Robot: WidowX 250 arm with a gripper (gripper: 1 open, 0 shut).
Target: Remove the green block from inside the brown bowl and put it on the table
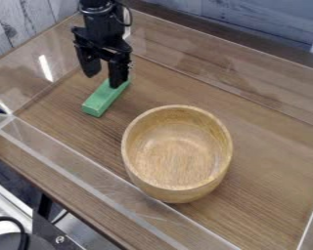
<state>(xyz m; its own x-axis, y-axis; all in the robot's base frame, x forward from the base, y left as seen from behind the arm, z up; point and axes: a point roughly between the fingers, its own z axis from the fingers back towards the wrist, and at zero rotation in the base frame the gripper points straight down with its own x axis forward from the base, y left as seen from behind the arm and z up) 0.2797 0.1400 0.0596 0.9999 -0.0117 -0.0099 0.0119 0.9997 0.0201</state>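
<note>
1. The green block (105, 98) is seen lying flat on the wood-grain surface (225, 83), outside the brown bowl (179, 152) and up and to the left of it.
2. A clear strip of bare surface is seen between the block and the bowl's rim; the two are not touching.
3. The bowl is set upright near the front of the surface, and its smooth hollow is shown with nothing in it.
4. The black claw (102, 70) is pointed straight down over the far end of the block.
5. The claw's two fingers are held apart, with a visible gap between them, and nothing is gripped.
6. The fingertips are seen just above or at the block's upper end; whether they are touching it cannot be told from this view.
7. The block is laid at a slant, its long axis running from lower left to upper right.
8. Clear acrylic walls (22, 73) are seen along the edges of the surface, with the block lying near the left one.
</note>
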